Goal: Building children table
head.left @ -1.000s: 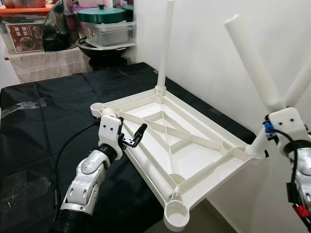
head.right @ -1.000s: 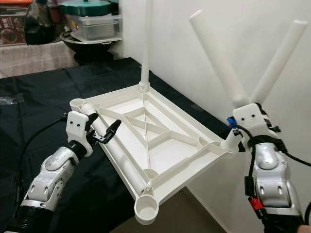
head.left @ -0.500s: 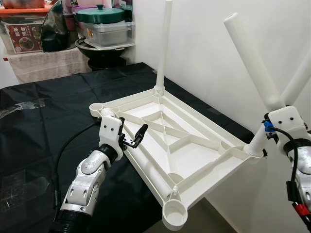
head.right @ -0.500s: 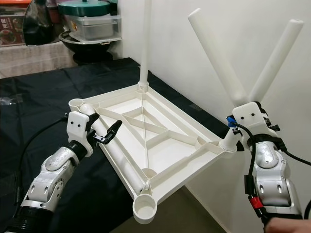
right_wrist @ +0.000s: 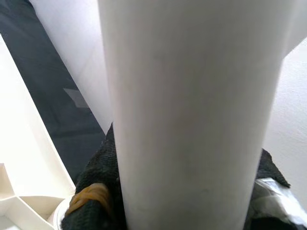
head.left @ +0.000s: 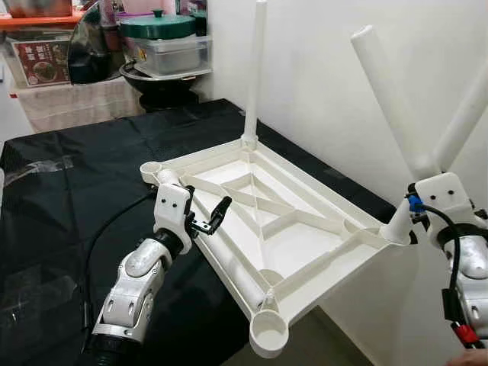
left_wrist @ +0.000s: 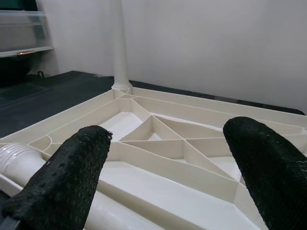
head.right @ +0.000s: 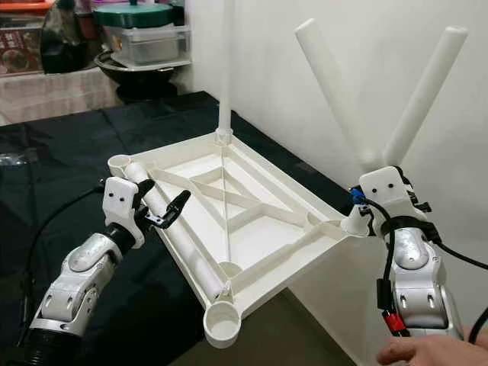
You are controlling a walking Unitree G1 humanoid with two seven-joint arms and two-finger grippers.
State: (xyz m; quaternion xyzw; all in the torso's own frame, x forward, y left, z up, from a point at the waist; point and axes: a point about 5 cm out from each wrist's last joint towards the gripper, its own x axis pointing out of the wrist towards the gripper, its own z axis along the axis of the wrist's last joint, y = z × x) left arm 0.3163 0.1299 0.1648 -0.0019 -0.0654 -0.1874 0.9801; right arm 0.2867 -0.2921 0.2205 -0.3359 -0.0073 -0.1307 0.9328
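One leg (head.left: 254, 72) stands fitted at the upturned tabletop's (head.left: 278, 229) twelve o'clock corner. Right gripper (head.right: 366, 217), clamped on a second leg (head.right: 333, 88), seats it at three o'clock. Left gripper (head.left: 207, 223) gapes empty beside a loose leg (head.right: 179, 236). Six and nine o'clock sockets await.

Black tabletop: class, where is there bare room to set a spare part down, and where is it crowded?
Free: the black tabletop left of the upturned table, from the left gripper back to the pots. Crowded: the wall side, where the right gripper holds a leg at the corner socket.
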